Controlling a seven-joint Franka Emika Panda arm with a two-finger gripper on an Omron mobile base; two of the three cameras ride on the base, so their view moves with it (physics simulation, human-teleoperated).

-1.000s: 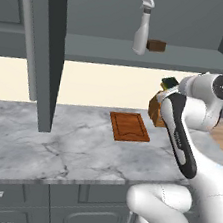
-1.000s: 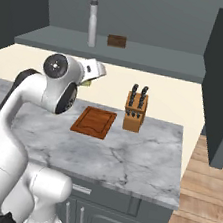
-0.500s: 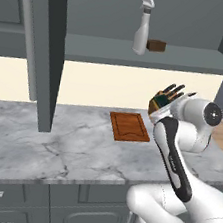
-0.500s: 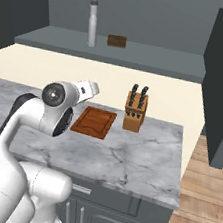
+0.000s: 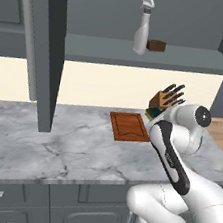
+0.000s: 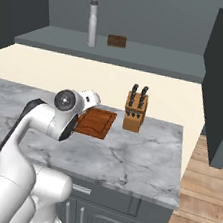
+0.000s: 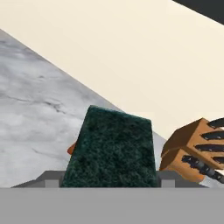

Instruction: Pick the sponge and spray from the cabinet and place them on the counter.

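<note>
- The sponge (image 7: 111, 148), judged light and soft, is being held across its sides between the part-open pincer's (image 7: 107, 181) jaws above the tabletop (image 5: 67, 147).
- The spray (image 5: 143, 25), likely slippery, is best taken by its neck.

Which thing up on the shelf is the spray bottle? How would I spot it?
Look up at the open grey cabinet above the marble counter. On its shelf stands the spray, upright and pale with a white trigger top. It towers over the small brown box sitting next to it.
</note>
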